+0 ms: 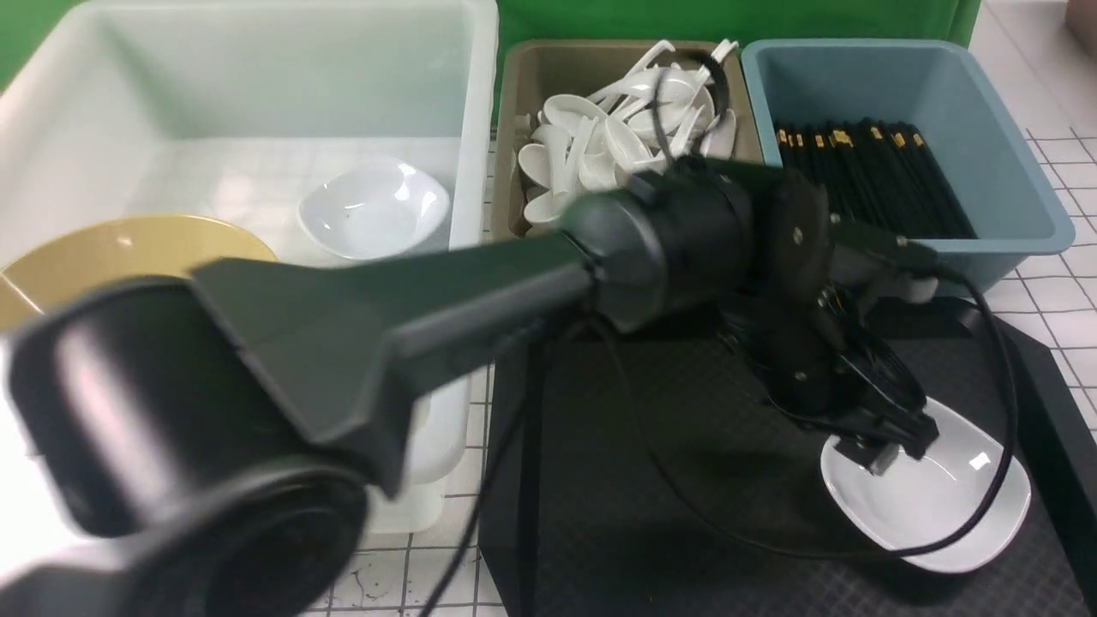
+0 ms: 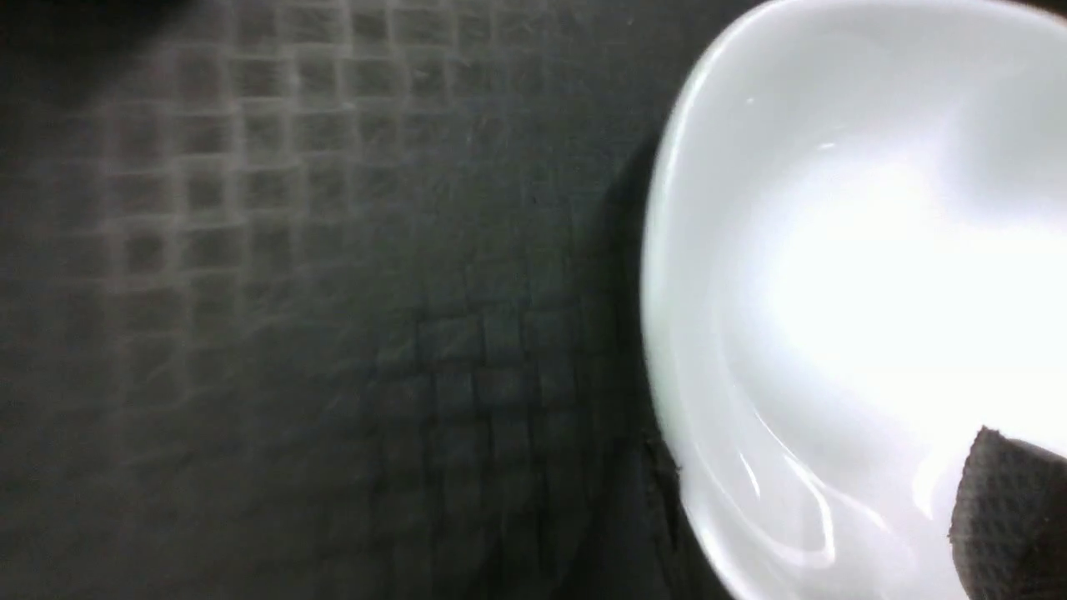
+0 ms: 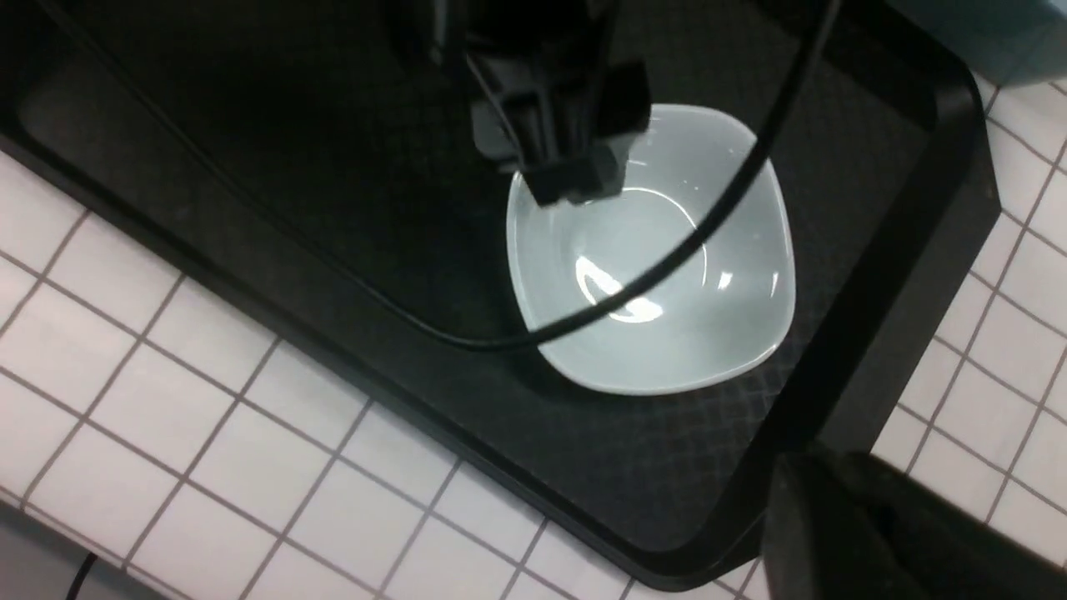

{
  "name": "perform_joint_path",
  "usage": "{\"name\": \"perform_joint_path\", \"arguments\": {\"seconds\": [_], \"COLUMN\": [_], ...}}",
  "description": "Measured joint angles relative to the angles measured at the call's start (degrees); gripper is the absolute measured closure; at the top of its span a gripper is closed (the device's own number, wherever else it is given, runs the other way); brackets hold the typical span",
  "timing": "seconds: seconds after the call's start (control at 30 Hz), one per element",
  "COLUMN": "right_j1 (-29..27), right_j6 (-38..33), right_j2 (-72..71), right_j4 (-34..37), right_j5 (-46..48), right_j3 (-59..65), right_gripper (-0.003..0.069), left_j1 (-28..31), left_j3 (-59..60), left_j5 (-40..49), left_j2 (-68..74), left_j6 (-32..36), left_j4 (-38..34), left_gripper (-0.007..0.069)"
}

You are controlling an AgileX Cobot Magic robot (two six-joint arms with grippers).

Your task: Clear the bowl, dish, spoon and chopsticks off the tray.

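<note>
A: Where is the dish?

B: It sits upright on the black tray, toward the tray's right side and clear of the raised rim.

A: And the left pincer?

B: It hangs tips-down over the dish's far-left edge with its fingers apart. The left wrist view catches one finger pad, dark and waffle-textured, over the dish's hollow. The other finger shows dark just outside the dish's rim. Whether any tip touches the dish cannot be told. The front view shows only a dark tangle there, and the wrist picture is blurred and washed out by glare.

A: What does the left arm hide?

B: Large and out of focus, it crosses the front view from the near left. It covers much of the yellow bowl in the white tub, and also the tray's far edge. A second dish lies beside the bowl in that tub, in plain sight.

A: The right pincer?

B: Only a dark, blurred lump of it shows at the edge of its own wrist view, over the tiled table near the tray's corner. Its fingers are together.

A: Anything else?

B: The brown tub holds a heap of white spoons. The blue tub holds black chopsticks with gold bands. In the right wrist view a black cable loops across the dish.
</note>
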Motion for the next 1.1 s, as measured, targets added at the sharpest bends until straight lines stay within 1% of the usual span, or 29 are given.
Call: {"name": "perform_joint_path", "arguments": {"seconds": [0.13, 0.23, 0.27, 0.33, 0.4, 0.43, 0.5, 0.6, 0.77, 0.87, 0.93, 0.97, 1.1], "right_j1": [0.0, 0.0, 0.0, 0.0, 0.0, 0.0, 0.0, 0.0, 0.0, 0.0, 0.4, 1.1, 4.9], "right_j6": [0.0, 0.0, 0.0, 0.0, 0.0, 0.0, 0.0, -0.1, -3.4, -8.9, -11.4, -13.0, -14.8], "right_j2": [0.0, 0.0, 0.0, 0.0, 0.0, 0.0, 0.0, 0.2, 2.5, 6.3, 9.3, 11.4, 17.5], "right_j4": [0.0, 0.0, 0.0, 0.0, 0.0, 0.0, 0.1, 1.6, 7.0, 14.3, 17.4, 18.6, 19.7], "right_j5": [0.0, 0.0, 0.0, -0.1, -0.1, -0.3, -1.0, -1.9, -4.3, -7.2, -7.9, -8.3, -8.9], "right_j3": [0.0, 0.0, 0.0, 0.0, 0.0, 0.0, 0.0, -0.7, -3.9, -7.3, -9.7, -11.6, -17.1], "right_gripper": [0.0606, 0.0605, 0.0604, 0.0604, 0.0604, 0.0604, 0.0604, 0.0604, 0.0604, 0.0604, 0.0604, 0.0604, 0.0604], "left_j1": [-0.7, -1.5, -1.6, -1.6, -1.4, -1.3, -0.8, 1.1, 5.3, 9.4, 12.0, 13.6, 20.7], "left_j3": [-1.3, -2.0, -2.1, -2.1, -2.2, -2.4, -2.5, -2.5, -2.4, -2.4, -2.4, -2.4, -2.4], "left_j5": [-0.1, -0.6, -0.7, -0.7, -1.1, -0.8, 0.8, 4.8, 9.4, 11.8, 13.3, 14.3, 18.6], "left_j2": [2.7, 4.1, 4.1, 4.3, 4.2, 3.9, 2.6, -0.9, -8.0, -16.4, -20.9, -23.1, -29.1], "left_j6": [0.0, 0.1, 0.1, 0.1, 0.1, 0.1, -0.1, 0.2, 0.8, 0.9, 0.9, 0.9, 0.8], "left_j4": [-0.8, -0.8, -0.7, -0.1, 0.1, 0.0, 0.2, 2.5, 6.0, 8.9, 10.7, 11.6, 14.2], "left_gripper": [0.0195, 0.0248, 0.0305, 0.0394, 0.0513, 0.0551, 0.0591, 0.0619, 0.0621, 0.0621, 0.0621, 0.0621, 0.0621]}}
